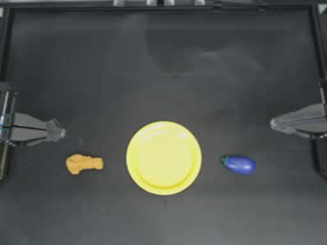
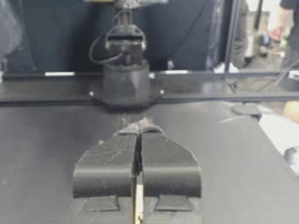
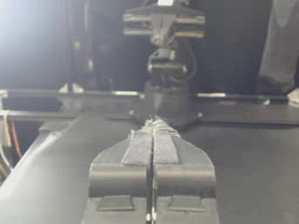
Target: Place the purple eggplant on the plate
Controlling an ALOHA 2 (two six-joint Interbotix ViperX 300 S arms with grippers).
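Note:
The purple eggplant lies on the dark table just right of the plate, its green stem tip pointing toward the plate. The yellow plate sits at the table's centre front with nothing on it. My left gripper is drawn back at the left edge, shut and holding nothing, well away from both. My right gripper is drawn back at the right edge, also shut, a little behind and to the right of the eggplant. Neither wrist view shows the eggplant or the plate; each shows its own jaws pressed together.
An orange-yellow lumpy nugget piece lies left of the plate. Dark rails run along the table's back and side edges. In each wrist view the opposite arm's base stands at the far edge.

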